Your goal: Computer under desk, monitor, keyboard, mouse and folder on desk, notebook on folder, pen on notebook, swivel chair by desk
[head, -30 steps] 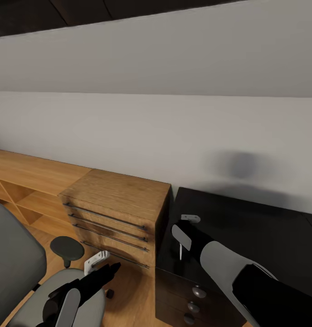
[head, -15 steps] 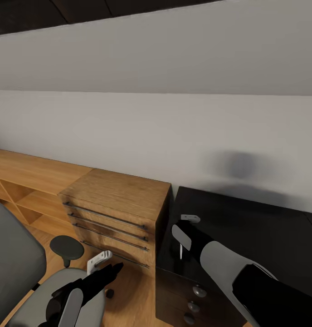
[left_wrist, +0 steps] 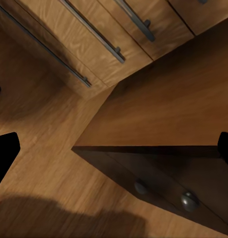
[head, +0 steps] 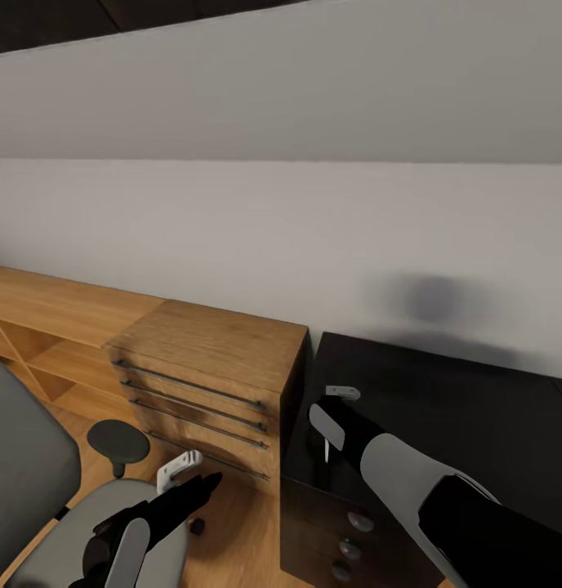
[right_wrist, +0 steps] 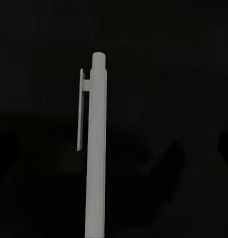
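My right gripper hangs over the left end of the glossy black desk, open above the pen. In the head view the pen is a slim white stick pointing down below the fingers. The right wrist view shows the pen upright against the dark desk top. My left gripper is open and holds nothing. It hovers above the floor between the light-wood cabinet and the desk's drawers. In the left wrist view its fingertips stand far apart over the wood floor.
A low light-wood cabinet with long bar handles stands against the wall, between the chair and the desk. The desk's dark drawer unit with round knobs lies below my right arm. The chair's black armrest sticks up near the cabinet.
The whole picture has shifted slightly, so the camera moved a little. Both grippers keep their places and the pen stays on the desk.
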Motion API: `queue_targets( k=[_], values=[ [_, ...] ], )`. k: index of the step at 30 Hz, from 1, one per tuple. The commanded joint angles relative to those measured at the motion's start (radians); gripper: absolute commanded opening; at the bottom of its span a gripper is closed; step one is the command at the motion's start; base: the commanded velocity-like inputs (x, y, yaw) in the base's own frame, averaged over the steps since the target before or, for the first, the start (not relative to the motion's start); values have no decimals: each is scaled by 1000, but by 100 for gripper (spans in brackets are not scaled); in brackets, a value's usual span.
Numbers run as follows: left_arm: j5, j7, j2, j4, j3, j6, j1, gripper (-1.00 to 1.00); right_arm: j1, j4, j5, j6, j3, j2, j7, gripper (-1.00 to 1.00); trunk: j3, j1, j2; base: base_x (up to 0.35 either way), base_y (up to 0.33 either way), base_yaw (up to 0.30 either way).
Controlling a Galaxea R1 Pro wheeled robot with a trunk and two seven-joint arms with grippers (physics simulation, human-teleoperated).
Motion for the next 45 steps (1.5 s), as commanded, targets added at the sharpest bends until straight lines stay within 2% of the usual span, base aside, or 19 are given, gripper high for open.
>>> queue_targets(
  k=[1, 18, 22, 42, 43, 45],
  values=[
    [11, 8, -1, -1, 1, 5, -1, 100, -1, 0, -2, 6, 5, 0, -5, 100, -4, 4, -8, 0, 0, 0],
    [11, 8, -1, -1, 1, 5, -1, 100, -1, 0, -2, 6, 5, 0, -5, 100, -7, 8, -15, 0, 0, 0],
    [11, 8, -1, -1, 1, 5, -1, 100, -1, -1, -2, 6, 5, 0, -5, 100, -20, 23, -43, 0, 0, 0],
    [11, 5, -1, -1, 0, 5, -1, 100, -1, -1, -2, 6, 5, 0, -8, 100, -20, 23, -43, 0, 0, 0],
    [11, 5, -1, -1, 0, 5, -1, 100, -1, 0, -2, 6, 5, 0, -10, -100, -20, 23, -43, 0, 0, 0],
    [11, 5, -1, -1, 0, 5, -1, 100, -1, 0, -2, 6, 5, 0, -12, -100, -20, 23, -43, 0, 0, 0]
  ],
)
